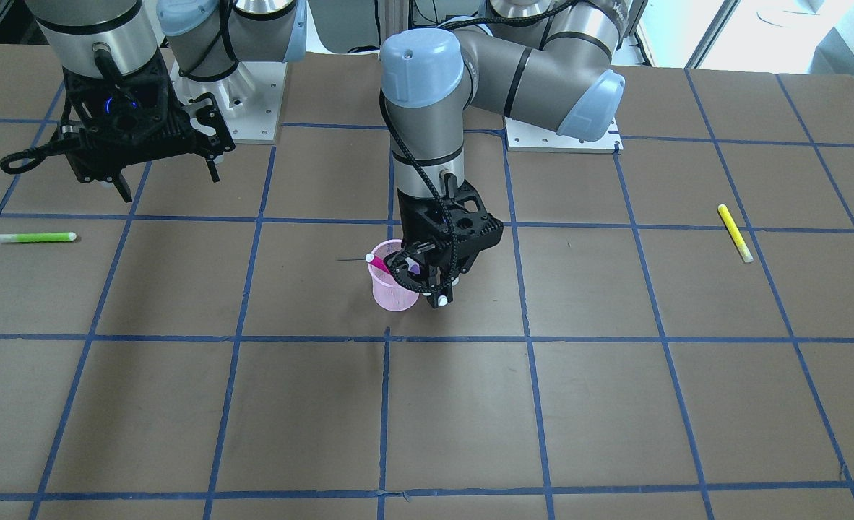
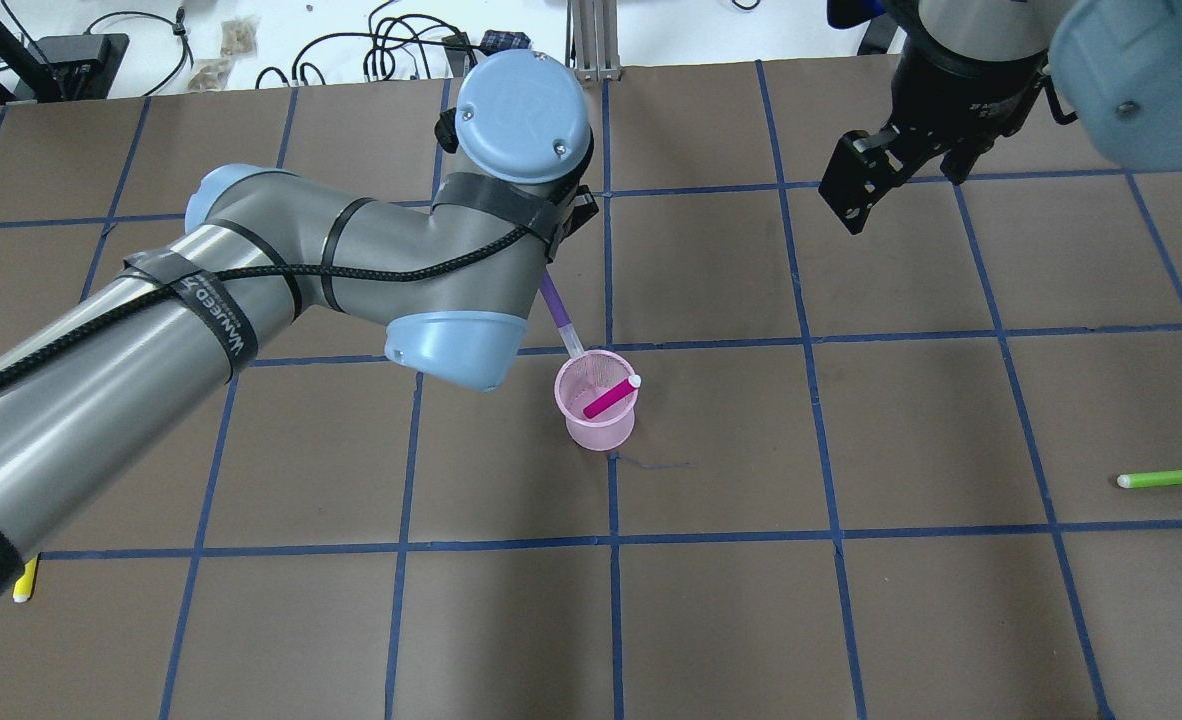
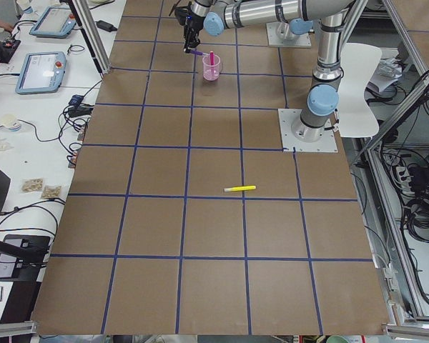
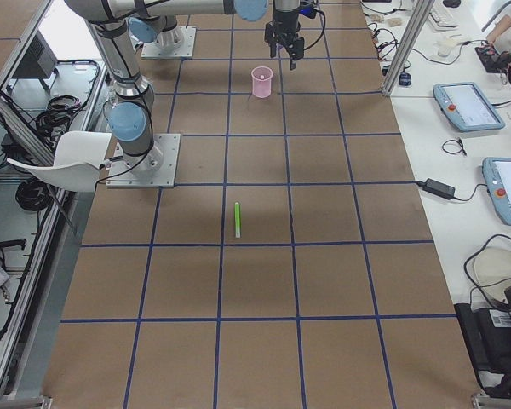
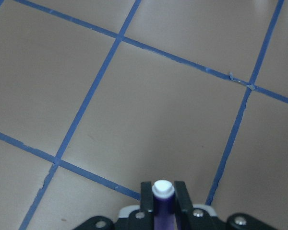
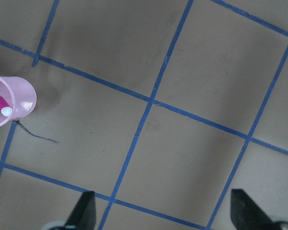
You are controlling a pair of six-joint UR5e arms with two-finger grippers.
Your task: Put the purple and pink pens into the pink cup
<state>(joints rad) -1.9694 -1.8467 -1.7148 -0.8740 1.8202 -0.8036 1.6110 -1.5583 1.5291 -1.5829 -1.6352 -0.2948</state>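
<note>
The slim purple pen with a white end cap [image 2: 557, 312] is clenched in the left claw [image 5: 162, 199] and hangs on a slant. Its lower tip is right at the rim of the translucent pink plastic cup [image 2: 601, 432], on the side toward that arm. I cannot tell whether the tip is inside the mouth.

If it is let go or pushed down from here, it could catch the rim and slide off outside. It could also shove the cup, which looks light and likely to tip. A slanted drop might knock the magenta pink pen [image 2: 611, 397] too.

The cup stands upright near the middle of the brown gridded table [image 2: 851, 620], ribbed and see-through. The pink pen leans inside it, white cap above the rim. The right claw [image 6: 165, 213] is released, holding nothing, well apart from the cup.
</note>
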